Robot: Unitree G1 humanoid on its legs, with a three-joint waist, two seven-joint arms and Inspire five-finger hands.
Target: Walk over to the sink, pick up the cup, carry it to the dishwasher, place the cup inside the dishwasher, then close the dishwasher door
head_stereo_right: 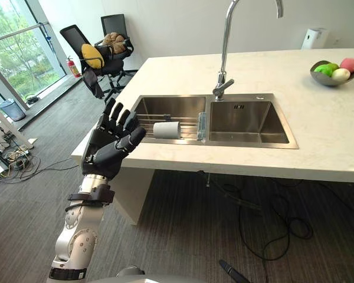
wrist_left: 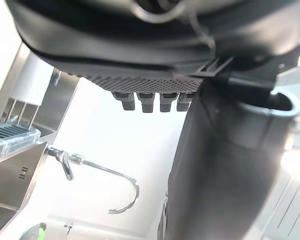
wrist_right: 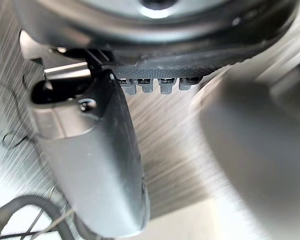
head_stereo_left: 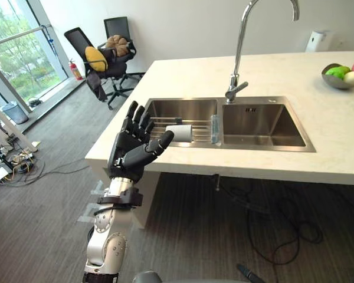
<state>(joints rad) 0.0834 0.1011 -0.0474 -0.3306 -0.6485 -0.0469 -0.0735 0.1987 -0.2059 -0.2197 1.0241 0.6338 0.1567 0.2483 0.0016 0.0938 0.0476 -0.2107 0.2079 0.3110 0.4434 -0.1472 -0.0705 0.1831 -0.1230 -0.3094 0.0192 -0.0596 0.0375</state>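
Note:
A pale grey cup (head_stereo_left: 179, 133) lies on its side on a wire rack (head_stereo_left: 194, 122) across the left basin of the steel double sink (head_stereo_left: 264, 143). The sink is set in a cream counter (head_stereo_left: 183, 73). My left hand (head_stereo_left: 133, 150) is raised in front of the counter's near edge, just left of the cup and short of it. Its fingers are straight and spread, holding nothing. The left wrist view looks past the left hand (wrist_left: 225, 165) to the rack (wrist_left: 15, 137) and the faucet (wrist_left: 100, 170). My right hand (wrist_right: 90, 150) hangs over the dark floor, fingers straight and empty.
A tall chrome faucet (head_stereo_left: 239, 53) stands behind the sink divider. A bowl of fruit (head_stereo_left: 342, 75) sits at the counter's far right, with a white dispenser (head_stereo_left: 315, 41) behind it. Two black office chairs (head_stereo_left: 103, 56) stand at the back left by the window. Loose cables (head_stereo_left: 12, 162) lie on the floor at left.

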